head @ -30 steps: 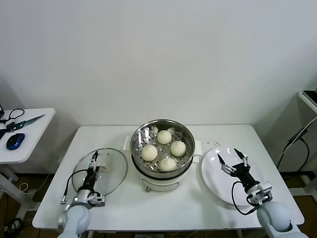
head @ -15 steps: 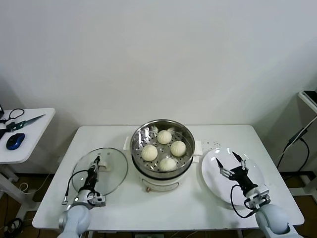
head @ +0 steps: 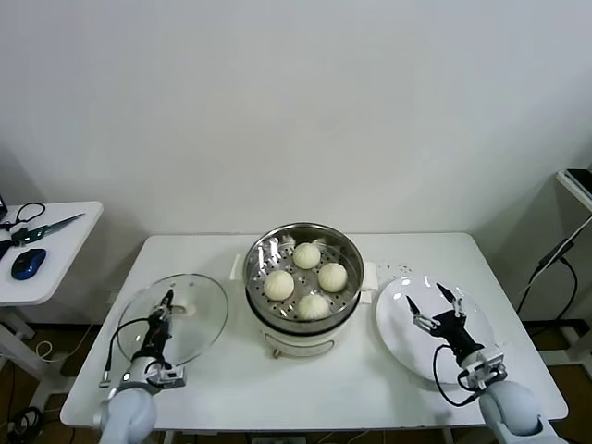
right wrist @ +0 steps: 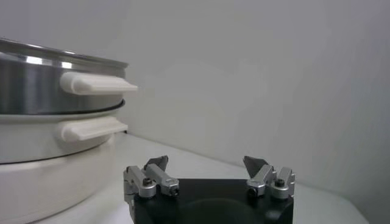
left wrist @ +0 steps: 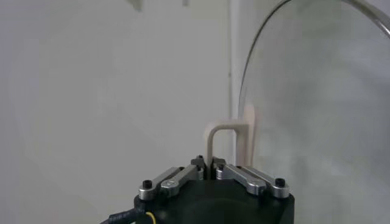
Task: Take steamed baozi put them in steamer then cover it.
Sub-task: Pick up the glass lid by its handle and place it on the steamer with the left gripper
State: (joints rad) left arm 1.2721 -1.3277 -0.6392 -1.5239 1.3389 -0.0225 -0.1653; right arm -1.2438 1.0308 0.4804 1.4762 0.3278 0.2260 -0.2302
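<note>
Count: two hands, one lid, one steamer, four buns, one plate.

Nearest, left hand [head: 159,314] is pinched tight on the cream-white rectangular handle [left wrist: 226,141] of the round clear glass cover with metal rim [head: 190,319]. The cover sits tilted at the left front of the white rectangular bench [head: 231,384], beside the steamer and not on it. In the left wrist view the handle stands right at the closed fingertips.

Right hand [head: 431,303] hangs over the flat white round plate [head: 400,328] at the bench's right front, fingers spread wide, gripping nothing.

Mid-bench: round shiny stainless-steel steamer pot on a cream-white electric base [head: 303,276], uncovered. Four smooth, dome-shaped, cream-white steamed baozi [head: 307,279] lie on its perforated tray, close together in a diamond pattern. The right wrist view shows the pot's side with two cream-white side handles [right wrist: 97,83], one above the other.

Far side: plain white wall. Left of the bench is a small white side table [head: 51,254] with a blue mouse [head: 29,264] and dark cables on it. More furniture shows at the right edge, too cropped to tell what it is.
</note>
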